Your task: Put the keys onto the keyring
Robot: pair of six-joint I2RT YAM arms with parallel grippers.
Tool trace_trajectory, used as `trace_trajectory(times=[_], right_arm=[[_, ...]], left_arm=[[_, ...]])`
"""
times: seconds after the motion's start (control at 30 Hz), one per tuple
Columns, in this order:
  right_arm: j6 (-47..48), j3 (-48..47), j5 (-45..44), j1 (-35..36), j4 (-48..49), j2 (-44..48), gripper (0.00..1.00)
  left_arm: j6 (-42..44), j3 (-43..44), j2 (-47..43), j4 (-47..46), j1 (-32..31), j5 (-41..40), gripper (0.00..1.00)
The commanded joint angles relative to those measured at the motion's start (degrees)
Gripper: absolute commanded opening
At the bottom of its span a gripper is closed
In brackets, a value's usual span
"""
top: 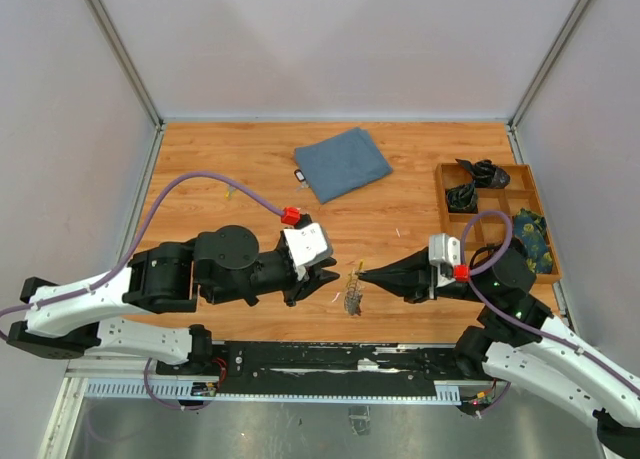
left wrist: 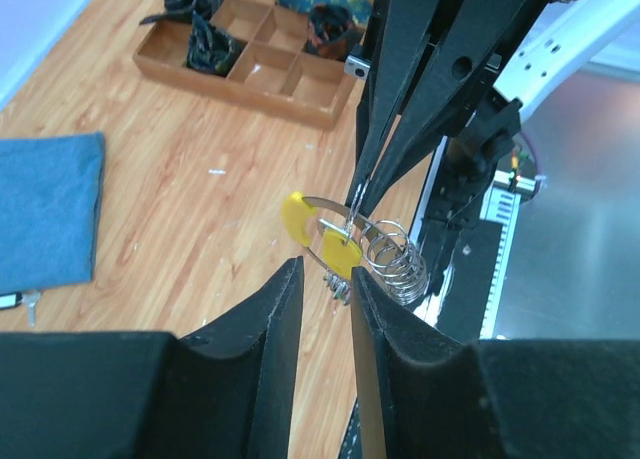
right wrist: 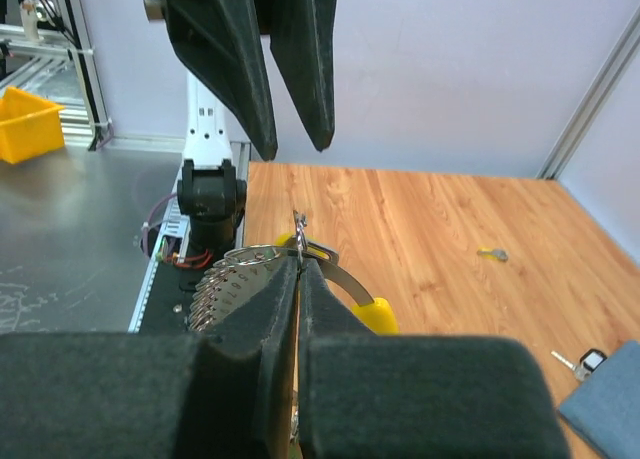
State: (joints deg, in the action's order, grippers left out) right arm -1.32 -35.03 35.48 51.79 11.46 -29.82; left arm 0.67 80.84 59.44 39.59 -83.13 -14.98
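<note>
Closest to us in the left wrist view are the two black fingers of the left gripper [left wrist: 325,269], low in the frame. They stand slightly apart with nothing between them. Just beyond their tips hangs the keyring [left wrist: 395,264], a grey coiled loop lifted off the table [top: 400,179]. The keys [left wrist: 340,251] hang on it, and two of them have yellow heads.

From the top of that frame the right gripper [right wrist: 298,264] reaches down, its long fingers pressed together on a thin strip of metal at the ring. From its own wrist view this seems to be the ring's wire rather than a key blade, though the pinch point is too fine for us to be sure.

In the top view the two grippers face each other at lower centre, tips near but not touching, with the ring between them. A blue cloth [top: 342,163] lies at upper centre, and a black-headed key [top: 299,177] sits on the wood at its left edge. At right, a wooden tray [top: 440,194] holds dark items in several compartments.
</note>
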Motion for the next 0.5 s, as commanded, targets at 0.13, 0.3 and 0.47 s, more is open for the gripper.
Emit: trace_trajectory(times=[0.13,0.3,0.47], right_arm=[[-2.62,-4.91,0.61,1.19,0.82,0.35,0.0],[-3.79,-6.31,0.81,1.12,0.23,-0.35,0.0],[-4.13,-6.94,0.86,1.14,0.57,-0.36,0.0]], left_arm=[[0.2,-6.0,-3.48,-13.66,-0.54,2.01,0.34],[0.68,-7.74,-4.05,-17.62,-0.54,3.26,0.34],[1.16,-8.19,-4.07,-18.42,-0.53,3.13,0.28]])
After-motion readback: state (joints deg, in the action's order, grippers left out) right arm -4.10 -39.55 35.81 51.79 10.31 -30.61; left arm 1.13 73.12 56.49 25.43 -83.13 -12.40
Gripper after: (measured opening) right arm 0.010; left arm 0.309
